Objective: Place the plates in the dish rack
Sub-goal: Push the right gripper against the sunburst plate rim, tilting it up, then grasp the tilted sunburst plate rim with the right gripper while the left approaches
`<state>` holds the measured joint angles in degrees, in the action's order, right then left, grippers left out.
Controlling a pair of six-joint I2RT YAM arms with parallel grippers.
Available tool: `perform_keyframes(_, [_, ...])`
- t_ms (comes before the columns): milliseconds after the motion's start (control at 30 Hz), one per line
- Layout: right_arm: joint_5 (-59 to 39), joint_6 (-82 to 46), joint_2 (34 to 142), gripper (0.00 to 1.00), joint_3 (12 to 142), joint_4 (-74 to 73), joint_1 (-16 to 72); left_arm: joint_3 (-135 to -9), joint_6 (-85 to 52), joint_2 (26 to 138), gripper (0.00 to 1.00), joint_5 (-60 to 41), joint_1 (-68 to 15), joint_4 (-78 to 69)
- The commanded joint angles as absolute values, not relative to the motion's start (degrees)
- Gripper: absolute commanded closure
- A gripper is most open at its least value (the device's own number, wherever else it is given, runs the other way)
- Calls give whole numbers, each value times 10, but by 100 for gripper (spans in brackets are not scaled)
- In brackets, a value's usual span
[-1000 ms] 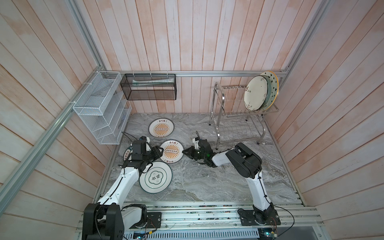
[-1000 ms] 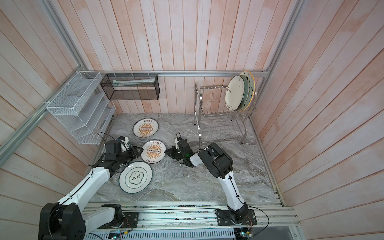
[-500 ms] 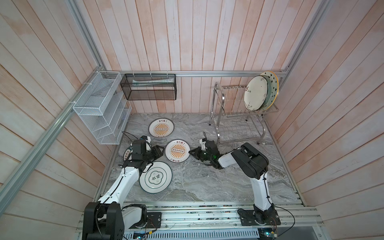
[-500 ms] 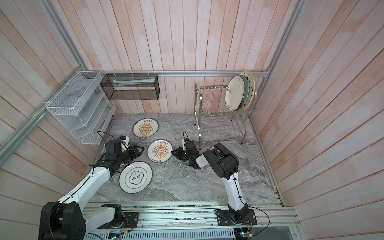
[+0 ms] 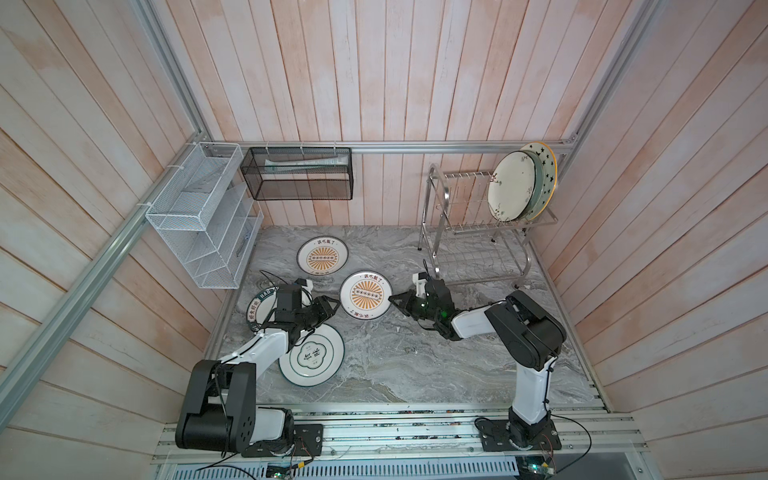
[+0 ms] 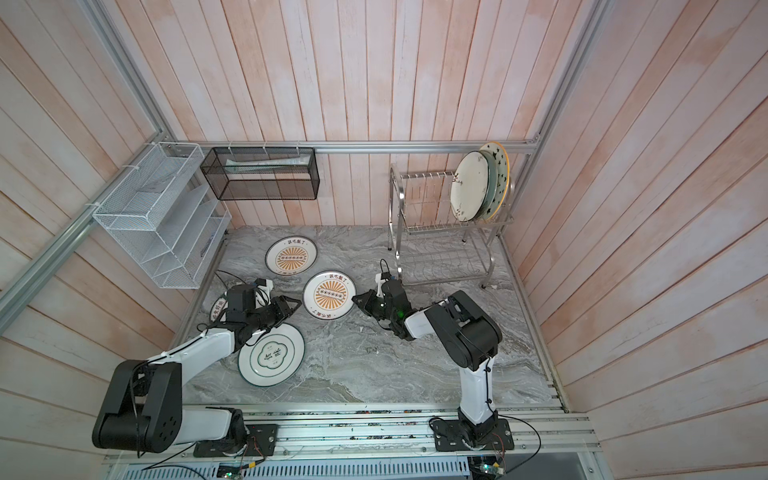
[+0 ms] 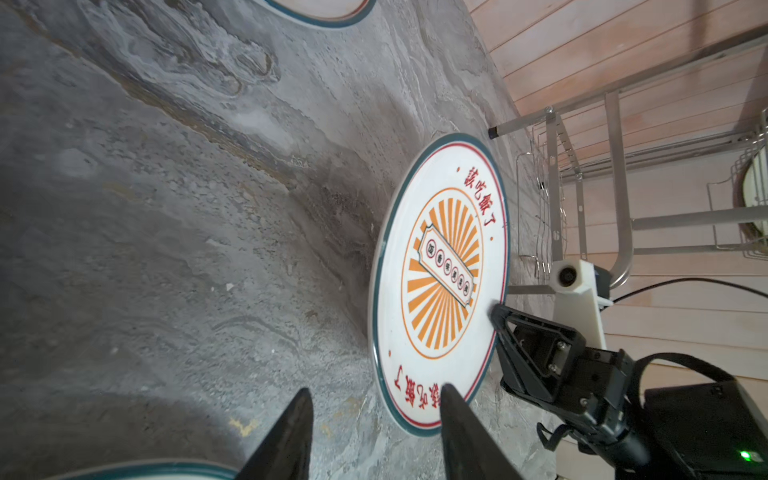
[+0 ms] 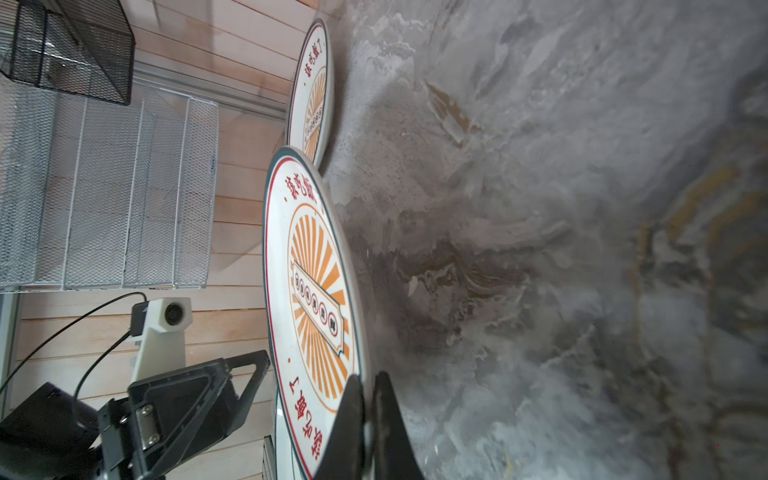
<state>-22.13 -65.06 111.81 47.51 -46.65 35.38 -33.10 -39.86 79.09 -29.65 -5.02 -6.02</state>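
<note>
My right gripper (image 5: 392, 298) (image 8: 368, 382) is shut on the right rim of an orange sunburst plate (image 5: 365, 295) (image 7: 440, 270) low over the marble floor. At that plate's left edge, my left gripper (image 5: 332, 305) (image 7: 374, 395) stands open and empty. A second sunburst plate (image 5: 322, 256) lies flat further back. The green-ringed white plate (image 5: 311, 354) lies near the front, and a dark-green lettered plate (image 5: 259, 309) is partly hidden under my left arm. The steel dish rack (image 5: 478, 249) at the back right holds a cream plate (image 5: 512, 185) and a star-rimmed plate (image 5: 544, 162) upright on its upper tier.
A white mesh shelf basket (image 5: 199, 216) hangs on the left wall and a black mesh box (image 5: 297, 174) on the back wall. Wooden walls close in three sides. An aluminium rail (image 5: 374, 432) carries both arm bases along the front.
The right gripper has drawn the sunburst plate to the right, away from the left gripper. The left arm has moved down a little and across.
</note>
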Motion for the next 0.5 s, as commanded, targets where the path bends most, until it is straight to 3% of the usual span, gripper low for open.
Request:
perform_keyframes(0, [-222, -643, 1098, 100, 469, -491, 353, -341, -403, 813, 49, -307, -62, -99])
perform_keyframes(467, [-261, -669, 1088, 100, 455, -518, 353, -372, -408, 876, 54, -333, -83, -122])
